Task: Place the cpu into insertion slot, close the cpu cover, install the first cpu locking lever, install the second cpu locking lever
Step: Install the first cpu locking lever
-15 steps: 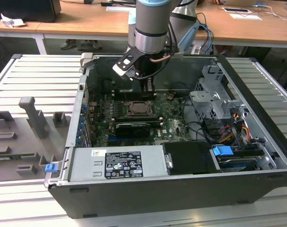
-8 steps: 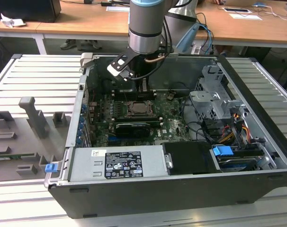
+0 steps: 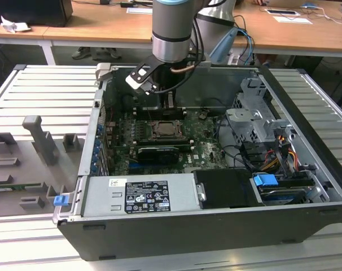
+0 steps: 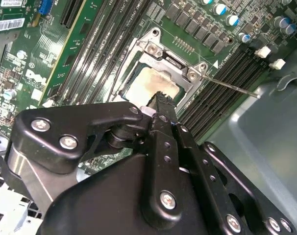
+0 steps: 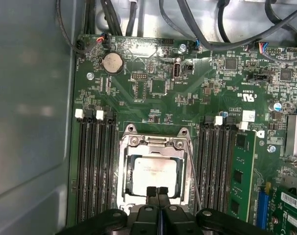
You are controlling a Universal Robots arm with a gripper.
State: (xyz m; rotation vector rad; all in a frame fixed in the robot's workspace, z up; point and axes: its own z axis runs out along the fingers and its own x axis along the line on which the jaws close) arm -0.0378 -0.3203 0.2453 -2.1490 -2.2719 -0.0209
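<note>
**Shut gripper at the chip's edge, cover down over the socket**

At the exterior view's left, grey plastic holders [image 3: 38, 141] sit on the ribbed table [image 3: 41, 84]. Beside them lies an open computer case [image 3: 216, 231]. The arm reaches down into the middle of it, its gripper [image 3: 167, 106] directly above the insertion slot [image 3: 154, 133] on the green board [image 3: 207, 148]. Towards the exterior view's right are a metal drive cage [image 3: 255, 121] and a bundle of cables [image 3: 281, 149].

In the first wrist view, the gripper [image 5: 156, 192] has its two black fingers pressed flat together with nothing between them. The tips are over the near edge of the cpu [image 5: 153, 171]; whether they touch it cannot be told. The cpu lies flat in the slot, framed by the cpu cover [image 5: 156, 142], which lies down around it. Black memory slots [image 5: 94, 166] flank the socket on both sides.

In the second wrist view, a thin metal lever [image 4: 232, 87] juts from the cover's corner out over the memory slots.
</note>
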